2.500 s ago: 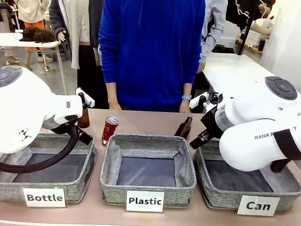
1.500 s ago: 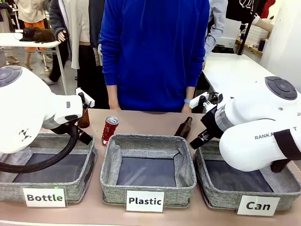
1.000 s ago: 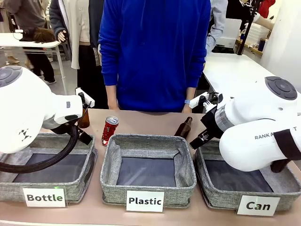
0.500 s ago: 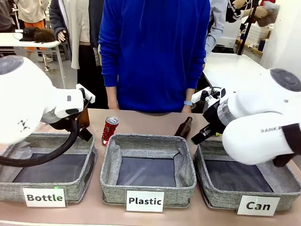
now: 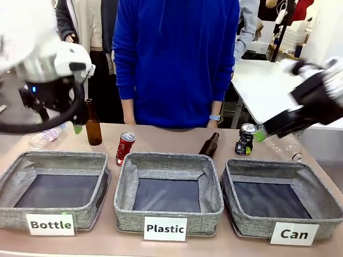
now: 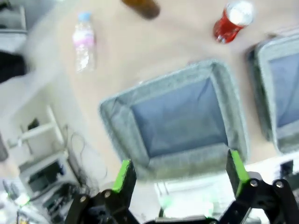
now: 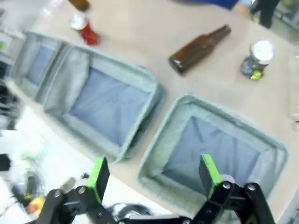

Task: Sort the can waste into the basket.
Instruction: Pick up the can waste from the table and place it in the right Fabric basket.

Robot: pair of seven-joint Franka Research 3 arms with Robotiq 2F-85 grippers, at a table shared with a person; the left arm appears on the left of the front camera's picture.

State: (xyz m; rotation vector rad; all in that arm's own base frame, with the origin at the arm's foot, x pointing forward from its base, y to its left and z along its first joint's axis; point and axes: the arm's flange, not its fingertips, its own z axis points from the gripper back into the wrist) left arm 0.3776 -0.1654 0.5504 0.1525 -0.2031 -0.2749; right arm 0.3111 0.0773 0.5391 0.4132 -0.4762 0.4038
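The red can (image 5: 125, 147) stands tilted on the table just behind the Plastic basket; it also shows in both wrist views (image 6: 231, 23) (image 7: 84, 25). The black can with yellow-green marks (image 5: 245, 139) (image 7: 257, 58) stands upright behind the grey basket labelled "Can" (image 5: 252, 222) (image 7: 161, 144), which holds nothing. My left gripper (image 6: 180, 172) hangs open high over the Bottle basket. High over the Can basket's near edge, my right gripper (image 7: 154, 171) is open too. Neither holds anything.
The Bottle basket (image 5: 16, 166) and Plastic basket (image 5: 123, 176) sit left of the Can basket. One brown bottle (image 5: 94, 126) stands upright and another (image 5: 209, 144) lies behind the baskets. Clear plastic bottles lie at far left (image 5: 45, 136) and far right (image 5: 292, 152). A person in blue stands across the table.
Both arms have risen from just above the baskets and swung outward, uncovering the black can and the bottles. Both grippers stayed open.
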